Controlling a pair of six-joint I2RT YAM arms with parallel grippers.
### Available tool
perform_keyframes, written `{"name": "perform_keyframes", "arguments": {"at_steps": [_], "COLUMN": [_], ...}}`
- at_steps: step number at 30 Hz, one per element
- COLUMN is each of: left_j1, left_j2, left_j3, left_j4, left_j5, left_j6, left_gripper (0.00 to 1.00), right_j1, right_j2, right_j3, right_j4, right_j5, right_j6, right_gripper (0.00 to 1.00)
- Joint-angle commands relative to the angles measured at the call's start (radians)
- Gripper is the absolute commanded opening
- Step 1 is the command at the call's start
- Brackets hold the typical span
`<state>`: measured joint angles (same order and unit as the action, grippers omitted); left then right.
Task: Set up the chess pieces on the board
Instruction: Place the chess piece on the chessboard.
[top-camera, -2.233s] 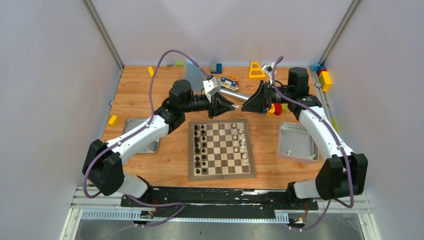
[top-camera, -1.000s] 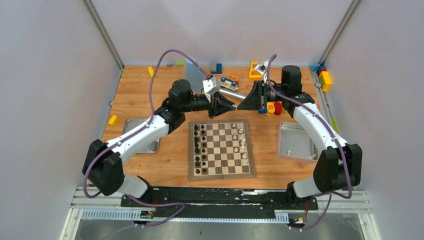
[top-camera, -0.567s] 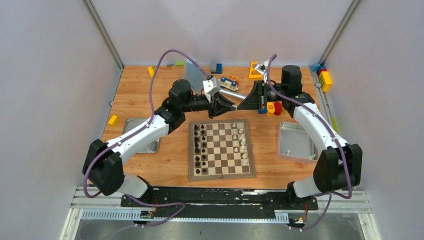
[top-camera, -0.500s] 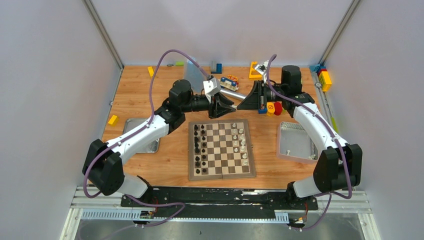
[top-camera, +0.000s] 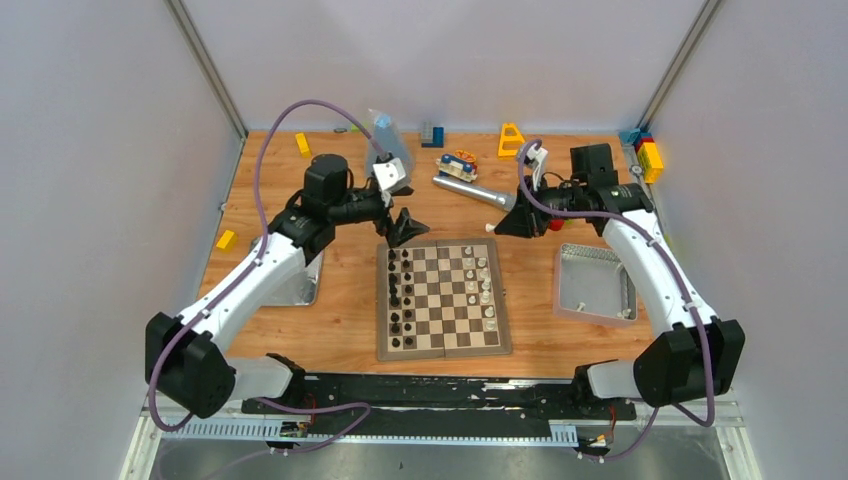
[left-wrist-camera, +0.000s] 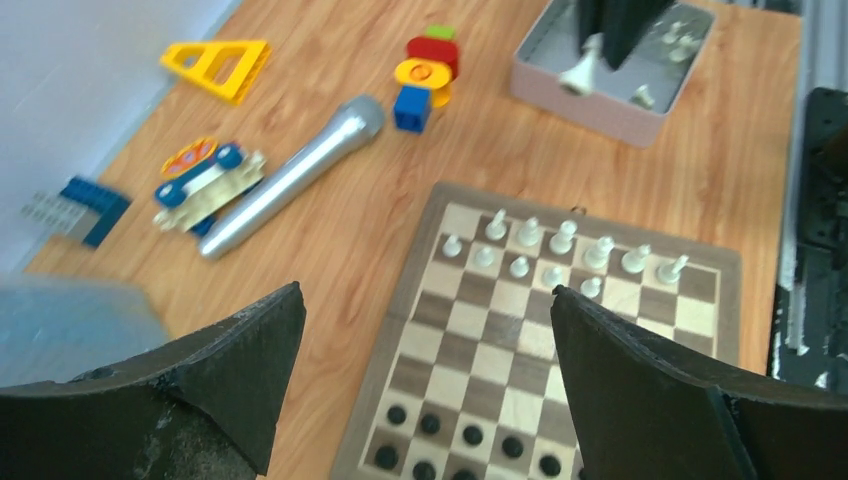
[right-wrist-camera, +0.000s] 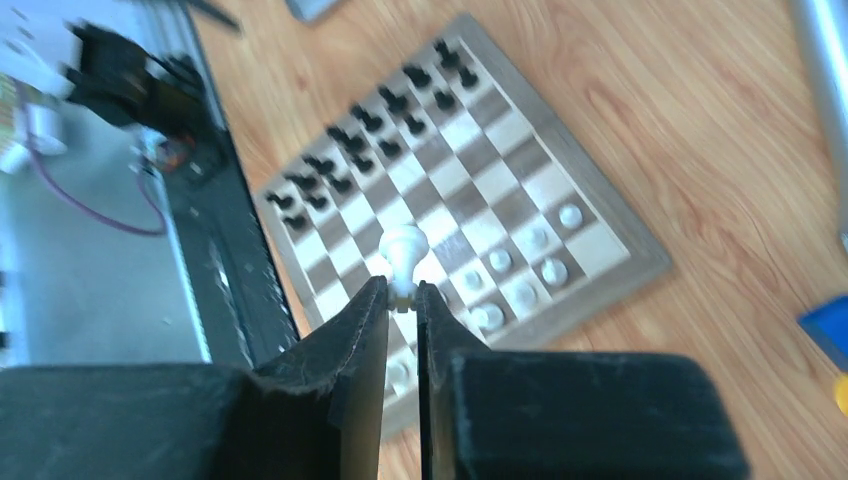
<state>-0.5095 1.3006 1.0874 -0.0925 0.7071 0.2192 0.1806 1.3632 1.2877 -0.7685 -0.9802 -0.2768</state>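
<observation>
So right gripper (right-wrist-camera: 402, 292) pinches a tiny white chess piece (right-wrist-camera: 403, 245) near the checkered wooden board (top-camera: 443, 350), left gripper (left-wrist-camera: 425, 300) gaping wide.

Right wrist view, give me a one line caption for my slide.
Right gripper shut on a white chess piece, with the board and its rows of black pieces beyond.

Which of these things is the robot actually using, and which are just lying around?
In use: chessboard, white chess pieces, white piece in the right gripper, metal tin holding more.
Lying about: silver microphone, yellow triangle, toy car, blue bricks, yellow block.
</observation>
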Motion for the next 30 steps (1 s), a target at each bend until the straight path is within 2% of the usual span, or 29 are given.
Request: {"name": "perform_keyframes", "arguments": {"at_steps": [1, 5, 9, 14, 20, 30], "left_j1": [0.080, 0.124, 0.155, 0.173, 0.189, 0.207], "left_j2": [-0.068, -0.077, -0.088, -0.084, -0.060, -0.079], "left_j3": [0.050, 0.109, 0.141, 0.163, 0.182, 0.171], "left_j4": [-0.222, -0.374, -0.447, -0.480, -0.498, -0.495], "left_j5": [-0.042, -0.096, -0.132, -0.203, -0.240, -0.263], "left_j6": [0.106, 0.124, 0.132, 0.143, 0.147, 0.155], "left_gripper": [1.00, 1.00, 1.00, 1.00, 1.00, 1.00], "right_j1": [0.039, 0.118, 0.263, 0.452, 0.612, 0.742], "right_j2": [-0.056, -0.099, -0.125, -0.151, -0.113, 0.037], "right_j3": [-0.015, -0.071, -0.132, -0.227, -0.313, -0.284], "right_j4": [-0.254, -0.329, -0.383, -0.380, -0.336, -0.320], "right_j5": [0.218, 0.355, 0.510, 0.628, 0.719, 0.834], "right_j6": [-0.289, -0.369, -0.384, -0.337, -0.294, -0.236], "right_gripper": [0.00, 0.00, 0.00, 0.00, 0.00, 0.01]}}
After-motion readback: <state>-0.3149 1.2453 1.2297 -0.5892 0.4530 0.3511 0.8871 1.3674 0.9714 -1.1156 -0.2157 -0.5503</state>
